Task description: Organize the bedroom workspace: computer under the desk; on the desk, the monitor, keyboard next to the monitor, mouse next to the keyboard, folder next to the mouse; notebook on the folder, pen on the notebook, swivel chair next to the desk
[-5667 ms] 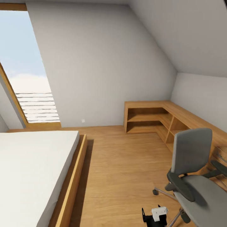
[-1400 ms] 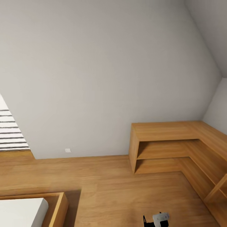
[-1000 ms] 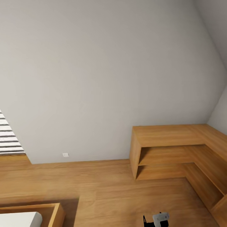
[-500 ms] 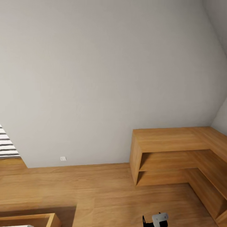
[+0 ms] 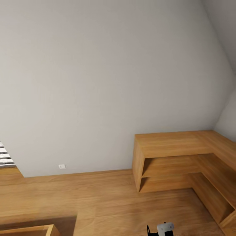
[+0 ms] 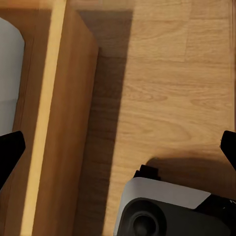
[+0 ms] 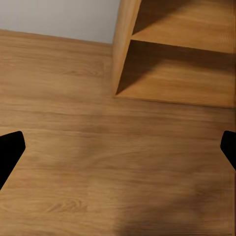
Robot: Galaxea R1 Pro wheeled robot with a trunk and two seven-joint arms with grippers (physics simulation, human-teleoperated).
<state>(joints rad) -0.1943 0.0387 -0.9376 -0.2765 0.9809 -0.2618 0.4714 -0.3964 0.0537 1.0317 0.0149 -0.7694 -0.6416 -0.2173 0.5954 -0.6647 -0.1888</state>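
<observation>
None of the task's things in sight. Both sets of fingers spread wide, empty: left fingers (image 6: 11, 150) over bed frame (image 6: 59, 123), right fingers (image 7: 10, 147) nearer oak shelf unit (image 5: 177, 160). Desk's direction unknown.

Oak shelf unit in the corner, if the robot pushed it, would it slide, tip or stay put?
The oak shelf unit is low, wide and L-shaped, so it probably would not tip. It sits flush on the wood floor with its back against the grey wall, so it likely feels heavy and stiff and would barely shift.
</observation>
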